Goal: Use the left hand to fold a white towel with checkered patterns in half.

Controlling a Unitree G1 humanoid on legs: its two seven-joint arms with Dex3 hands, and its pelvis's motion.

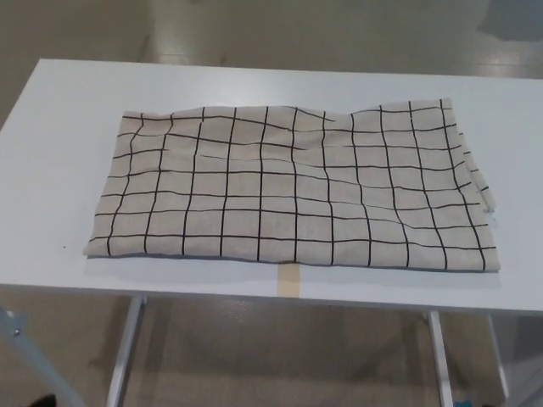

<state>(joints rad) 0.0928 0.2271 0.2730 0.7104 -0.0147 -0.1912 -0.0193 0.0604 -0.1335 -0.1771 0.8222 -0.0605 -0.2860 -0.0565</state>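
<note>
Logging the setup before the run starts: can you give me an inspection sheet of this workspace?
Surface: white table, a strip of tan tape at its near edge.
Job's things: checkered towel lying spread out, slightly wrinkled, layered edges showing at its right side.
Clutter: nothing seen.
Hands: neither in view.
Cables: nothing seen.
Surroundings: pale floor beyond the table, white table legs below, a grey frame part at lower left.
</note>
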